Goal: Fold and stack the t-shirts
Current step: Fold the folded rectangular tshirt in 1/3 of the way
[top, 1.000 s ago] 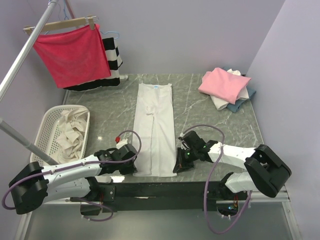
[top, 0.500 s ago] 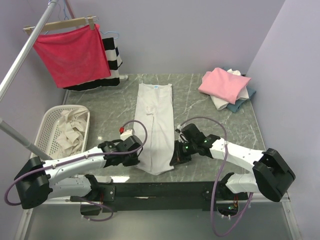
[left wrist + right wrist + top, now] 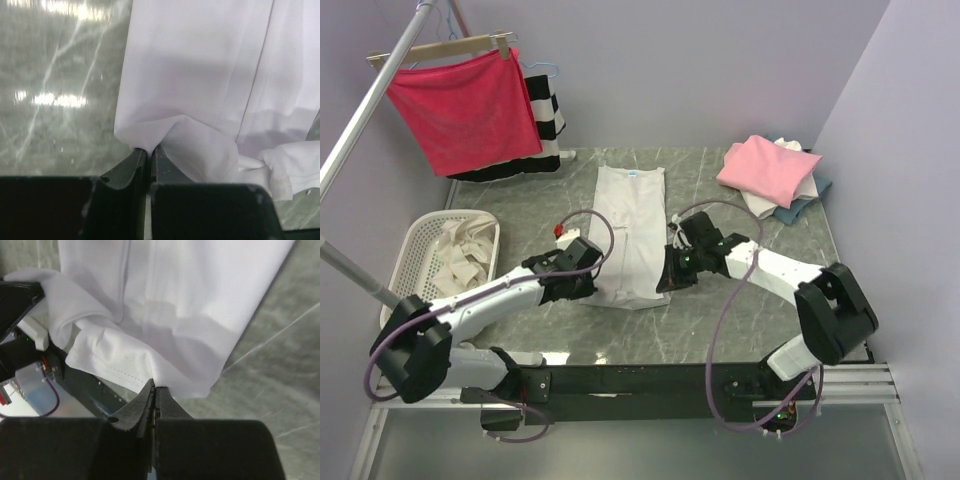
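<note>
A white t-shirt (image 3: pixel 632 215), folded lengthwise into a long narrow strip, lies down the middle of a grey marbled desk (image 3: pixel 760 320), with its neck label at the far end; the near end is raised and turned back toward the far end, so the cloth bulges in a soft roll between the two arms. The left fingers (image 3: pixel 588 287) are clenched on the near left corner of the hem; the left wrist view shows them pinching a small peak of white cloth right at their tips. The right fingers (image 3: pixel 670 277) are clenched on the near right corner; the right wrist view shows the stitched hem caught between them. Both arms reach forward and low from the near edge of the desk, forearms angled inward, wrists roughly level on either side of the strip.

The step in hand appears to be the crosswise fold, hem to collar. To do it well, both arms should travel toward the far end at the same pace and height, so the hem lands square; lift enough that the upper layer clears the lower one without dragging it; lay the hem on the collar edge with the sides aligned; then release both corners together. The left grip looks shallow, so a slow pace would guard against a slip. A stack of folded t-shirts (image 3: pixel 775 178), pink on top, sits at the far right of the desk.
</note>
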